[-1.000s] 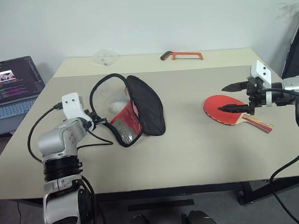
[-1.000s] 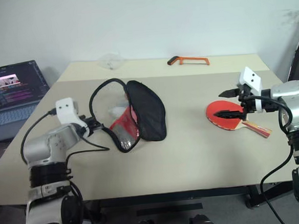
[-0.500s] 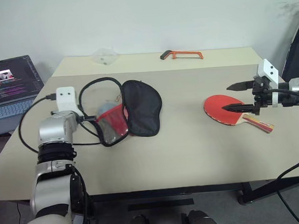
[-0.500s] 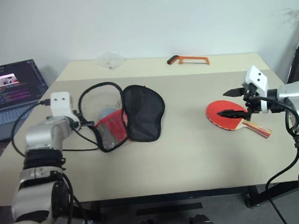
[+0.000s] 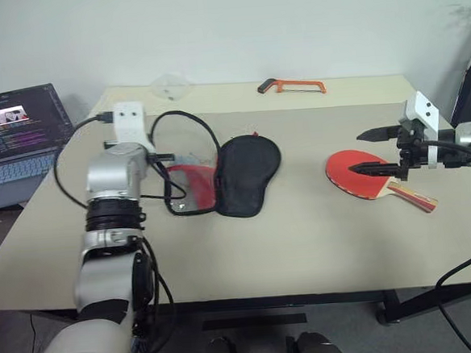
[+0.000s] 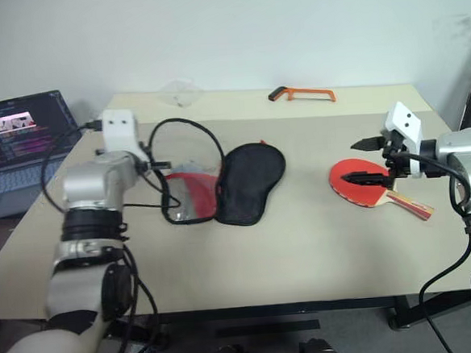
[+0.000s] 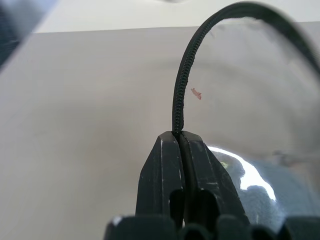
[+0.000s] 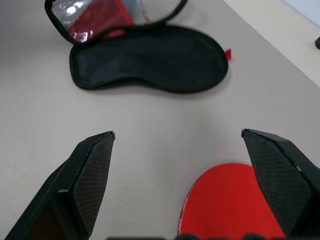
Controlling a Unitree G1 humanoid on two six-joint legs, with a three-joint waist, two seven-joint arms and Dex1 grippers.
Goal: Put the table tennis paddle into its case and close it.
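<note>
— Beige worktop (image 5: 305,244) first: where do the task's things lie on it?

— Toward the left side, the case (image 5: 219,173) lies unzipped and spread, its black half flat and its red half raised on edge. Well apart, on the right side, the table tennis paddle (image 5: 356,173) rests red face up, handle pointing toward the near right edge.

— And the end effectors?

— The left end effector (image 7: 179,145) is pinched tight on the case's black zipper edge, lifting that rim so the mouth gapes. The right end effector (image 8: 177,185) hovers just over the paddle's blade with its fingers spread wide, gripping nothing.

— So which step is this?

— I'd judge it the opening step: case held agape, paddle not yet picked up. Next, the right end effector would need to drop onto the paddle, close on it, and carry it across to the held-open mouth; zipping comes after.
</note>
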